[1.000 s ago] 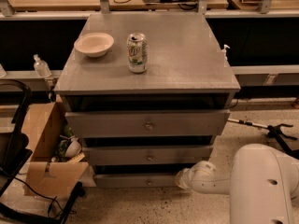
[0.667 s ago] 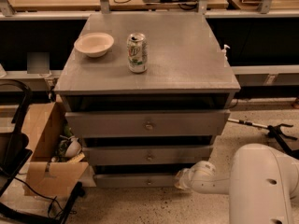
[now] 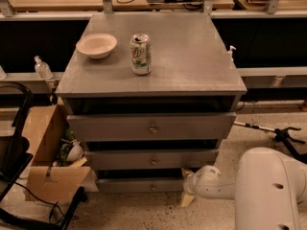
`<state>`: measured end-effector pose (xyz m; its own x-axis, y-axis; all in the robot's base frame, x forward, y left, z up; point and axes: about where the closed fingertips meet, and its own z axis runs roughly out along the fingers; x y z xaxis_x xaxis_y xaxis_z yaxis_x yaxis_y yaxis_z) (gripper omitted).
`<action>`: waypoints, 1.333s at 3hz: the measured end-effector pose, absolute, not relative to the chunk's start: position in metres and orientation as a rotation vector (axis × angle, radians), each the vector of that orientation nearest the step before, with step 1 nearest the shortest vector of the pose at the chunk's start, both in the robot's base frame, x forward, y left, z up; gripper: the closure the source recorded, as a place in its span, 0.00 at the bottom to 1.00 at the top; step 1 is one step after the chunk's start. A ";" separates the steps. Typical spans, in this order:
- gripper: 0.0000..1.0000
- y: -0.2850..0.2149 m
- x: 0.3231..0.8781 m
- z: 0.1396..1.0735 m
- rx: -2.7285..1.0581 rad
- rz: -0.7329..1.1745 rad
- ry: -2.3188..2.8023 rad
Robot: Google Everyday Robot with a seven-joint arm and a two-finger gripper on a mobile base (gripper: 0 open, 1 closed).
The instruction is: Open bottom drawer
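The grey cabinet [image 3: 192, 61] has three drawers stacked one above the other. The bottom drawer [image 3: 129, 185] has the slimmest front, just above the floor, with a small round knob [image 3: 152, 187] at its centre. A dark gap shows above its front. My white arm [image 3: 268, 190] reaches in from the lower right. My gripper [image 3: 188, 181] is at the right end of the bottom drawer front, to the right of the knob, close to the cabinet's front right corner.
A white bowl [image 3: 96, 45] and a soda can [image 3: 140, 54] stand on the cabinet top. An open cardboard box [image 3: 45, 152] and a black frame [image 3: 14, 147] stand on the floor at the left. A black-handled tool [image 3: 278, 133] lies on the floor at the right.
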<state>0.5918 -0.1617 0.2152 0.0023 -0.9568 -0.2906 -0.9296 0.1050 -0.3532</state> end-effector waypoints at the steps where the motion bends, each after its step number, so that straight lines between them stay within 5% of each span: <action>1: 0.00 -0.157 0.590 0.209 -1.853 -0.061 1.955; 3: 0.01 -0.155 0.593 0.192 -1.876 -0.071 1.988; 4: 0.21 -0.154 0.593 0.190 -1.882 -0.076 1.991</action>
<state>0.5934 -0.1537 0.1895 -0.0152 -0.9690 -0.2464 -0.9473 0.0928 -0.3066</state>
